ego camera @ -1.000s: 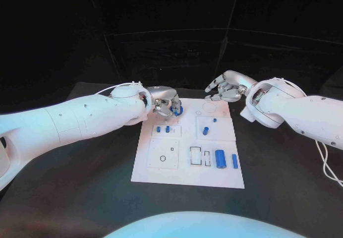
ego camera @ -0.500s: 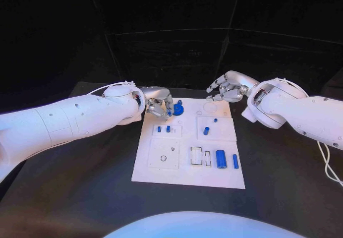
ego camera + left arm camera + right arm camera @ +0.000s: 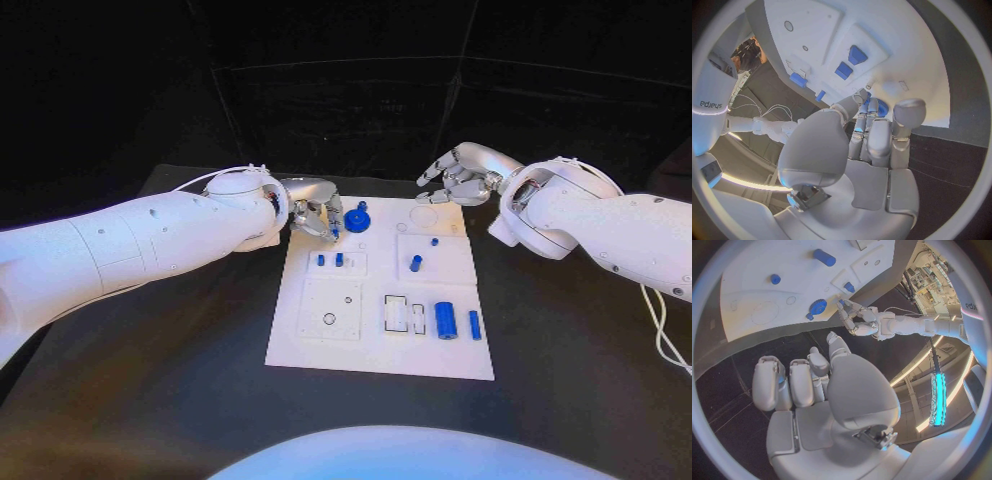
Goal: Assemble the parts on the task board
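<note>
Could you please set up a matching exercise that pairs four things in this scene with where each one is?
Things:
1. blue gear-shaped part
2. large blue cylinder
3. right robot hand
4. left robot hand

Places:
A. beyond the far right corner of the task board, holding nothing
B. on the board, near its far left corner
C. at the board's far left edge, fingers pointing toward the gear-shaped part
D. lying on the board's near right area

Pairs: 1-B, 2-D, 3-A, 4-C
</note>
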Available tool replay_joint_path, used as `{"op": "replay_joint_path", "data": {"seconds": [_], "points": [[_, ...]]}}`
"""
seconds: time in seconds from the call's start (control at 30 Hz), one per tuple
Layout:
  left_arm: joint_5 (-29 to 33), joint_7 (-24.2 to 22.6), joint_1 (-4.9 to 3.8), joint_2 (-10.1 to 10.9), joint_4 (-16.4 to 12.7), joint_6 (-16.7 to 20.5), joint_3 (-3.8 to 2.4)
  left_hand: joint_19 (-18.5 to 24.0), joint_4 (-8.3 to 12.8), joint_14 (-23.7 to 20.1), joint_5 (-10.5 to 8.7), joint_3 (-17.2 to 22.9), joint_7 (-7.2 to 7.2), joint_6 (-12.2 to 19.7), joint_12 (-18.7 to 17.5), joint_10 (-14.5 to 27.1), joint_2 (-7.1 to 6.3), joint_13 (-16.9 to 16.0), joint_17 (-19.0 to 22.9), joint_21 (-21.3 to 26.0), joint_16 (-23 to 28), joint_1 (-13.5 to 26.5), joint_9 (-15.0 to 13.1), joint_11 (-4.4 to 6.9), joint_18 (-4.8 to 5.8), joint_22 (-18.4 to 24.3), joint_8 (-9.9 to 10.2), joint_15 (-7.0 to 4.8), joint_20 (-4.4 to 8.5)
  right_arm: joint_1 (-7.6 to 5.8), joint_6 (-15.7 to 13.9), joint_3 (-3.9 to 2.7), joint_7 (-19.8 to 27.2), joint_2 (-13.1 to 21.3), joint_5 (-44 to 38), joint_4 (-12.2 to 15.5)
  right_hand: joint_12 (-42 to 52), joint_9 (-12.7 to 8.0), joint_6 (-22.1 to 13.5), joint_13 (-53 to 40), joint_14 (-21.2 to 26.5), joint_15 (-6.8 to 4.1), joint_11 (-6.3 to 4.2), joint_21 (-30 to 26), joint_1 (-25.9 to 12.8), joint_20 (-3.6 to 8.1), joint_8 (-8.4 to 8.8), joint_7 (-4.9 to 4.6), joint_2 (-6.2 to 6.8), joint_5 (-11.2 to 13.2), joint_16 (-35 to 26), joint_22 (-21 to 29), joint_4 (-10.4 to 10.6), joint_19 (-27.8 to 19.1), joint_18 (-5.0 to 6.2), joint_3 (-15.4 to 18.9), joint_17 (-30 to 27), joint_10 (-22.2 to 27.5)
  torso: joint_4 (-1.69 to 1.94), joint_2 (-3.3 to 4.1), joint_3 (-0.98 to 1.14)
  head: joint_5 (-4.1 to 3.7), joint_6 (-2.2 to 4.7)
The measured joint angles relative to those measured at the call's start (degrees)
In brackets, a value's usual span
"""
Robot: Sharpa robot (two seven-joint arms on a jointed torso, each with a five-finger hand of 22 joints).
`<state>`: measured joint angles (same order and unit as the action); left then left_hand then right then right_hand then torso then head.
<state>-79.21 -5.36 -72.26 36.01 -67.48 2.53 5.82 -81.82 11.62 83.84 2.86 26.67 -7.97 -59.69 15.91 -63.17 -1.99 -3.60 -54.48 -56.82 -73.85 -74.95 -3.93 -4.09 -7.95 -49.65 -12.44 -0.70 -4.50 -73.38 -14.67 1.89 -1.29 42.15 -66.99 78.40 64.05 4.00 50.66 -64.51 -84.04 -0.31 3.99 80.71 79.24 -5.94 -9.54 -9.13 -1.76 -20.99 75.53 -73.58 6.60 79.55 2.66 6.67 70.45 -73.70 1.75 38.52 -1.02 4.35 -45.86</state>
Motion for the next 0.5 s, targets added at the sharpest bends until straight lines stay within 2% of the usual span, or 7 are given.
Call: {"op": "replay_joint_path", "data": {"seconds": [0.5], "points": [[0.1,0.45,0.34,-0.68,0.81,-1.76,0.03,0.0,0.0,0.0,0.0,0.0,0.0,0.0,0.0,0.0,0.0,0.0,0.05,0.0,0.0,0.0,0.0,0.0,-0.01,-0.05,0.0,0.0,0.0,0.0,0.01,0.0,0.03,-0.11,0.0,-0.02,0.0,0.0,0.0,0.0,0.0,0.0,0.0,0.0,0.0,0.0,0.0,0.0,0.0,0.0,0.0,0.0,0.0,0.0,0.01,0.0,0.04,0.0,0.0,0.01,-0.01,0.0,-0.15]]}}
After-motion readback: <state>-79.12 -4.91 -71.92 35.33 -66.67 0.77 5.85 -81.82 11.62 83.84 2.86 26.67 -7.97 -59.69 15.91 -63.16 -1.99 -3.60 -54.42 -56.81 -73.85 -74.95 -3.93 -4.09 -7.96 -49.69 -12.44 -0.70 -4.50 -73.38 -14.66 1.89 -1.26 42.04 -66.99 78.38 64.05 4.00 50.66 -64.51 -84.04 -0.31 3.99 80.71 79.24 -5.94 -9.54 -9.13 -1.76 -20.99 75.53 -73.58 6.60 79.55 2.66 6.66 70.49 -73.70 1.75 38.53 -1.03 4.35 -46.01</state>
